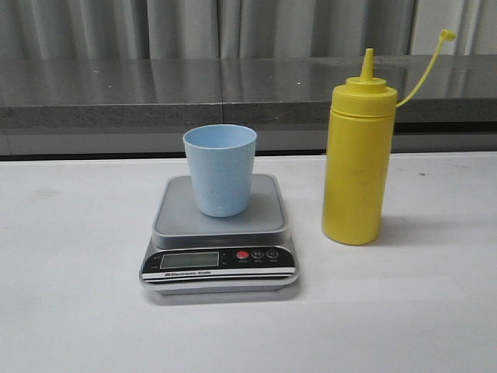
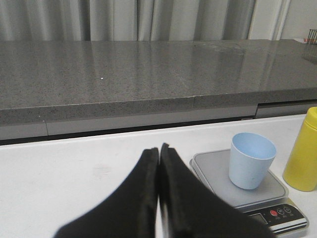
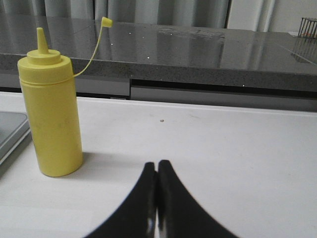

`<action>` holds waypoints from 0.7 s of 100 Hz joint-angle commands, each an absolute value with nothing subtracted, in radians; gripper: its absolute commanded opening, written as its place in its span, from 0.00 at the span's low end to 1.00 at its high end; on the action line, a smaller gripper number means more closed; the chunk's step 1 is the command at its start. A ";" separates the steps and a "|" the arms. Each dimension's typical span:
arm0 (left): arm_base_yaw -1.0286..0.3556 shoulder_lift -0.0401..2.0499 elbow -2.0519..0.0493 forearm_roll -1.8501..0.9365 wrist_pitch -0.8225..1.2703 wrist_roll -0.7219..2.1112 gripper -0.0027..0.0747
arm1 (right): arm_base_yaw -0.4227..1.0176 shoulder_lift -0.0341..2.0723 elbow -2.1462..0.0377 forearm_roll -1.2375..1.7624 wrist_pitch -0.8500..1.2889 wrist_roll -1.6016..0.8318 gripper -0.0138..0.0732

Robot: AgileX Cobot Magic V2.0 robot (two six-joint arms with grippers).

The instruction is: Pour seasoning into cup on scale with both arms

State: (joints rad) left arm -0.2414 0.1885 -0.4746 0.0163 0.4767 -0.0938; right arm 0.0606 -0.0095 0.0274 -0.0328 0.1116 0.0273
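Observation:
The pale blue cup point(image 1: 220, 169) stands upright on the grey platform of the scale point(image 1: 264, 221) in the front view. The yellow seasoning bottle point(image 1: 358, 159) stands upright on the table to the right of the scale, its cap hanging off on its strap. Neither gripper shows in the front view. My left gripper point(image 2: 159, 148) is shut and empty, left of the scale point(image 2: 213, 171) and cup point(image 2: 251, 160). My right gripper point(image 3: 157, 163) is shut and empty, right of the bottle point(image 3: 52, 114) and apart from it.
A white table point(image 1: 70, 233) carries everything. A grey stone ledge point(image 1: 116, 93) runs along the back, with curtains behind it. The scale's black front panel point(image 1: 220, 259) faces the front edge.

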 commanded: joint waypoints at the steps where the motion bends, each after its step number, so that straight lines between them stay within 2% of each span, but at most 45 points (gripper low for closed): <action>1: -0.239 0.199 -0.499 0.017 0.390 -0.099 0.01 | 0.055 -0.030 0.006 -0.033 0.028 0.022 0.08; 42: -0.239 0.199 -0.466 0.079 0.372 -0.099 0.01 | 0.055 -0.030 0.006 -0.033 0.028 0.022 0.08; 70: -0.219 0.137 -0.264 0.138 0.138 -0.099 0.01 | 0.055 -0.030 0.006 -0.033 0.028 0.022 0.08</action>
State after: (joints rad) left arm -0.2350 0.1535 -0.2909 0.1341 0.2919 -0.0938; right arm 0.0606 -0.0095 0.0274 -0.0328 0.1116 0.0273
